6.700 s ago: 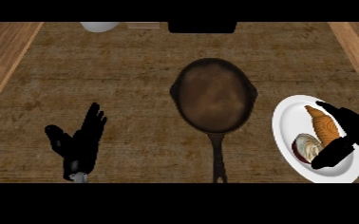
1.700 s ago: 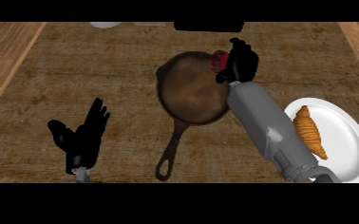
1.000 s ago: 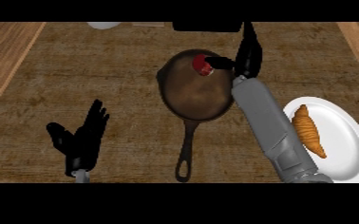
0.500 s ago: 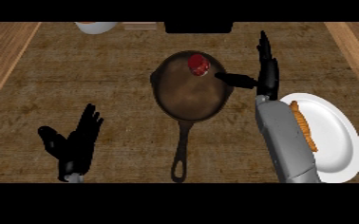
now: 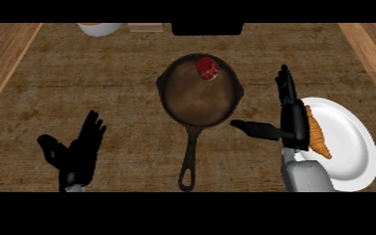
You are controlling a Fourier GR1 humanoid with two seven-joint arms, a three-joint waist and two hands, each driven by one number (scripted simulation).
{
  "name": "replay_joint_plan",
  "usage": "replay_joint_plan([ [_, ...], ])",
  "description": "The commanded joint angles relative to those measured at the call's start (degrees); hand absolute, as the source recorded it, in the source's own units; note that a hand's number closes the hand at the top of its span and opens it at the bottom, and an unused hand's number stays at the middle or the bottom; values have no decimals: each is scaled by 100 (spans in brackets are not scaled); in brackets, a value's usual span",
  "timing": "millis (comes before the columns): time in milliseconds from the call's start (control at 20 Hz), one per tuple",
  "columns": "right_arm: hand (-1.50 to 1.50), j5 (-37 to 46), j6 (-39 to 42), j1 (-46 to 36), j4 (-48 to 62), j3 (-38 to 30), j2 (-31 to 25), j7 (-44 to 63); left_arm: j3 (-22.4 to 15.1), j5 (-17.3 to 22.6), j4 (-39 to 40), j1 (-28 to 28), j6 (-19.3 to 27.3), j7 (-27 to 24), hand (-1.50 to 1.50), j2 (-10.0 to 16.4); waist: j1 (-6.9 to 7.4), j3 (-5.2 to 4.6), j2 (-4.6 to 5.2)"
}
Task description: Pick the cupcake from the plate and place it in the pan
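The cupcake (image 5: 207, 68) lies in the pan (image 5: 198, 104); the right robot hand (image 5: 292, 122), beside the plate (image 5: 349, 144) at the right edge of the surface (image 5: 95, 79), is open and empty.

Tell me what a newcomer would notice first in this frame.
The small red cupcake stands out first, sitting in the far part of the dark round cast-iron pan in the middle of the view. Next is the open right robot hand, between the pan and the white round plate at the right, where an orange croissant lies.
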Motion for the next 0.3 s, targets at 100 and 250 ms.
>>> replay_joint_plan([
  [100,-150,254,-102,1272,-1309,377,-24,322,137,121,-426,37,-191,294,0,238,42,2,13],
  [250,-150,253,-506,1399,-1344,662,15,362,133,2,33,-64,-61,21,0,0,54,2,20],
])
